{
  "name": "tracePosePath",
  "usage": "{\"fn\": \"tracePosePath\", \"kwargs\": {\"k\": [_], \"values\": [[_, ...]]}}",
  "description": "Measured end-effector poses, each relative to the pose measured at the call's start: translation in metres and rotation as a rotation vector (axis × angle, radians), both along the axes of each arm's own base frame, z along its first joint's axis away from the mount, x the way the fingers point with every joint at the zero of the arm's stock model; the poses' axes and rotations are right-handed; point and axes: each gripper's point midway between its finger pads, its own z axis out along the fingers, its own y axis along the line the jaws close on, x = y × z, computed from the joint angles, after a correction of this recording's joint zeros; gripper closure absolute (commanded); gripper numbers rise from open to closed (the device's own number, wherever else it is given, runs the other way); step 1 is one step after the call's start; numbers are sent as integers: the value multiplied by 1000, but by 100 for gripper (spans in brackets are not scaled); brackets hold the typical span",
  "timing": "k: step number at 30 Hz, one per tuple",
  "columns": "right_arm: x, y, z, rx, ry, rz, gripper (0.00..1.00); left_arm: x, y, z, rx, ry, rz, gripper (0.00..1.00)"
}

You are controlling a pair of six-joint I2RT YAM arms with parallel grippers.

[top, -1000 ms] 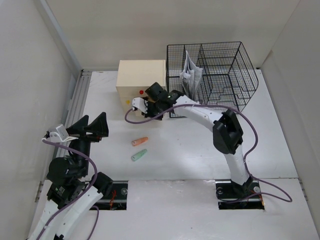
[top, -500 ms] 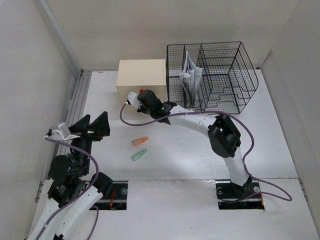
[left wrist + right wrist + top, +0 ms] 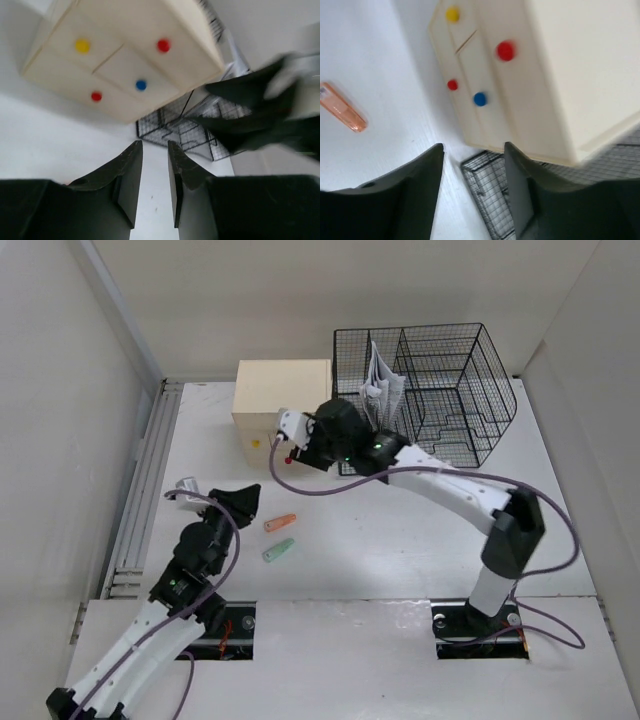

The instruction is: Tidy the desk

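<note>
The desk is a white tabletop. On it lie an orange marker and a green marker. My left gripper hovers just left of the orange marker; its jaws stand a narrow gap apart with nothing between them. My right gripper hangs in front of the cream drawer box, open and empty. The right wrist view shows the box's front with yellow, red and blue knobs, and the orange marker at far left.
A black wire mesh rack stands right of the drawer box, with folded papers in its left compartment. A metal rail runs along the desk's left side. White walls close in the back and both sides.
My left arm swung forward and right toward the markers, and its jaws narrowed. My right gripper rose in front of the drawer box front and opened; that arm's elbow moved right.
</note>
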Motion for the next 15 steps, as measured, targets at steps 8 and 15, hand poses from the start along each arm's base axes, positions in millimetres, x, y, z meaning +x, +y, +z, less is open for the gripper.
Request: {"fn": "tracePosePath", "kwargs": {"k": [8, 15], "values": [[-15, -54, 135, 333, -60, 81, 100, 30, -20, -99, -119, 237, -37, 49], [-24, -75, 129, 405, 38, 131, 83, 65, -24, -145, -203, 374, -59, 38]]}}
